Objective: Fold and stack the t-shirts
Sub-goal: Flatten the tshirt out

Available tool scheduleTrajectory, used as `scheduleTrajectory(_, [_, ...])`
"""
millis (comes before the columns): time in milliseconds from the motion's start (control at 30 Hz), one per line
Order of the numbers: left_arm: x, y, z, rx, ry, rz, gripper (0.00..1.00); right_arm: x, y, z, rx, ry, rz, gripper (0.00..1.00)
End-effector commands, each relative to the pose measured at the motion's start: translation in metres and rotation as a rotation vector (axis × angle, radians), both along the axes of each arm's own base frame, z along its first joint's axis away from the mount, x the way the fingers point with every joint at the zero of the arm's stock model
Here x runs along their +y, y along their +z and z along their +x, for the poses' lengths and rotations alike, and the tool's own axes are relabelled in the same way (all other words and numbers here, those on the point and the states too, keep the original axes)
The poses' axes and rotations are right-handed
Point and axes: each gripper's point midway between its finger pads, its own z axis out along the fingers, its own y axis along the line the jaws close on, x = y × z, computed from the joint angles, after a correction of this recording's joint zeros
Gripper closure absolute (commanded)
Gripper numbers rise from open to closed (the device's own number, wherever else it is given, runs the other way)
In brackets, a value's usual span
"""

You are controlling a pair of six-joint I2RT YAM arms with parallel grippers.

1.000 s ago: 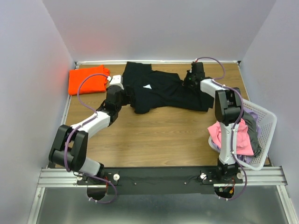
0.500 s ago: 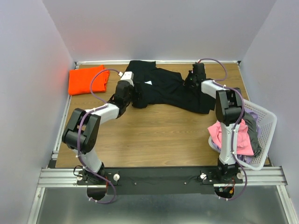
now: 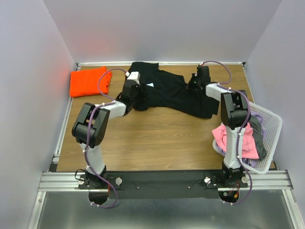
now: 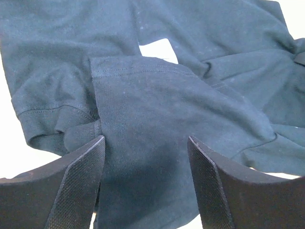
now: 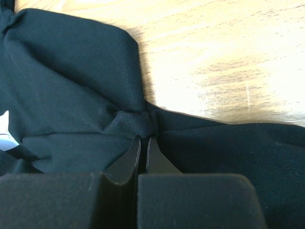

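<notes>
Black jersey, the t-shirt lies crumpled across the far middle of the wooden counter, not yet flat. An orange shirt, already folded, sits at the far left corner, well apart from it; a pink garment tops the pile in the white basket at the right edge. The right tool is closed on a small pinch of the black cloth near the shirt's right side, the fabric bunched into a knot just ahead of the tips. The left tool has its jaws spread wide over a hemmed fold of the same shirt, gripping nothing; a sleeve cuff lies just beside its left finger. The likeliest trouble, as I judge it, is a one-sided pull: if the right arm draws away before the left has clamped, the shirt will drag in a heap rather than spread. The right pinch is slight and could slip free under tension. The left tool, closing where it stands, could catch the cuff together with the fold, trapping two layers and locking a crease into the spread.
</notes>
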Motion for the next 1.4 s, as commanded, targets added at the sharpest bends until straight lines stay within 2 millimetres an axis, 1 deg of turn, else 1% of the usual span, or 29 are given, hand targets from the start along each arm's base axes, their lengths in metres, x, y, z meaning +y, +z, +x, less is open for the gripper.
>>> scheduleTrajectory(0, [0.003,-0.001,0.008,-0.005,0.023,0.032,0.27,0.01,-0.009,-0.022,0.058,0.052,-0.001,0.99])
scheduleTrajectory(33, [0.003,-0.002,0.009,-0.006,0.023,0.034,0.3,0.01,-0.008,-0.021,0.055,0.052,-0.001,0.99])
scheduleTrajectory(67, [0.003,0.0,0.01,-0.01,0.024,0.036,0.37,0.011,-0.009,-0.022,0.057,0.055,0.0,0.99])
scheduleTrajectory(167, [0.004,-0.002,0.012,-0.005,0.026,0.041,0.52,0.013,-0.007,-0.023,0.053,0.064,0.008,0.99])
scheduleTrajectory(233, [0.003,-0.006,0.011,0.002,0.021,0.048,0.75,0.015,-0.006,-0.023,0.05,0.067,0.012,0.99])
scheduleTrajectory(267, [0.003,-0.008,0.011,0.007,0.018,0.049,0.98,0.017,-0.005,-0.022,0.047,0.069,0.013,0.99])
scheduleTrajectory(300, [0.003,-0.01,0.011,0.009,0.013,0.053,1.0,0.016,-0.005,-0.021,0.046,0.068,0.016,0.99])
scheduleTrajectory(367, [0.003,-0.008,0.011,-0.004,0.006,0.057,1.0,0.019,-0.004,-0.021,0.044,0.074,0.019,0.99])
scheduleTrajectory(433, [0.007,0.001,0.013,-0.038,0.01,0.077,1.0,0.021,0.001,-0.016,0.031,0.073,0.028,0.99])
scheduleTrajectory(500, [0.01,0.027,0.017,-0.1,0.01,0.094,1.0,0.024,0.0,-0.011,0.029,0.076,0.039,0.99])
scheduleTrajectory(533, [0.012,0.048,0.019,-0.151,-0.007,0.119,1.0,0.027,0.006,-0.005,0.013,0.082,0.05,0.99])
scheduleTrajectory(567, [0.007,0.06,0.017,-0.187,-0.046,0.117,1.0,0.028,0.003,-0.004,0.019,0.082,0.053,0.99])
scheduleTrajectory(633, [-0.001,0.079,0.01,-0.249,-0.105,0.122,1.0,0.03,0.003,0.002,0.013,0.083,0.064,0.99])
scheduleTrajectory(667, [-0.008,0.091,-0.002,-0.288,-0.167,0.124,1.0,0.032,0.002,0.006,0.012,0.084,0.07,0.99])
scheduleTrajectory(700, [-0.013,0.097,-0.008,-0.317,-0.193,0.125,1.0,0.033,0.002,0.009,0.008,0.087,0.075,0.99])
scheduleTrajectory(733, [-0.019,0.096,-0.015,-0.323,-0.224,0.128,1.0,0.034,0.002,0.01,0.007,0.089,0.078,0.99])
scheduleTrajectory(767, [-0.032,0.091,-0.03,-0.318,-0.288,0.14,1.0,0.036,0.003,0.013,0.002,0.094,0.083,0.99])
scheduleTrajectory(833, [-0.048,0.077,-0.048,-0.287,-0.358,0.144,1.0,0.037,-0.001,0.014,0.008,0.098,0.088,0.99])
scheduleTrajectory(867, [-0.065,0.061,-0.066,-0.241,-0.419,0.149,1.0,0.038,-0.002,0.013,0.01,0.102,0.085,0.99])
scheduleTrajectory(900, [-0.073,0.051,-0.074,-0.212,-0.445,0.157,1.0,0.038,-0.002,0.012,0.011,0.103,0.084,0.99])
scheduleTrajectory(933, [-0.079,0.034,-0.082,-0.169,-0.466,0.173,1.0,0.037,-0.001,0.012,0.008,0.101,0.082,0.99])
scheduleTrajectory(967, [-0.094,0.017,-0.102,-0.121,-0.516,0.197,1.0,0.037,-0.001,0.011,0.008,0.103,0.079,0.99])
scheduleTrajectory(1033, [-0.105,-0.008,-0.12,-0.057,-0.553,0.23,1.0,0.035,0.002,0.01,0.005,0.102,0.074,0.99])
scheduleTrajectory(1067, [-0.109,-0.02,-0.132,-0.025,-0.567,0.25,0.96,0.035,0.003,0.01,0.001,0.101,0.071,0.99])
scheduleTrajectory(1133, [-0.112,-0.026,-0.141,0.004,-0.566,0.24,0.91,0.035,0.007,0.008,-0.004,0.106,0.067,0.99])
scheduleTrajectory(1167, [-0.11,-0.027,-0.143,0.01,-0.56,0.236,0.83,0.035,0.008,0.008,-0.006,0.108,0.067,0.99])
scheduleTrajectory(1200, [-0.106,-0.029,-0.145,0.02,-0.542,0.242,0.66,0.034,0.009,0.008,-0.008,0.11,0.066,0.99])
scheduleTrajectory(1267, [-0.101,-0.018,-0.144,0.009,-0.5,0.233,0.52,0.035,0.012,0.007,-0.011,0.115,0.069,0.98])
scheduleTrajectory(1367, [-0.081,-0.005,-0.131,0.005,-0.375,0.254,0.45,0.036,0.013,0.004,-0.01,0.125,0.07,0.98])
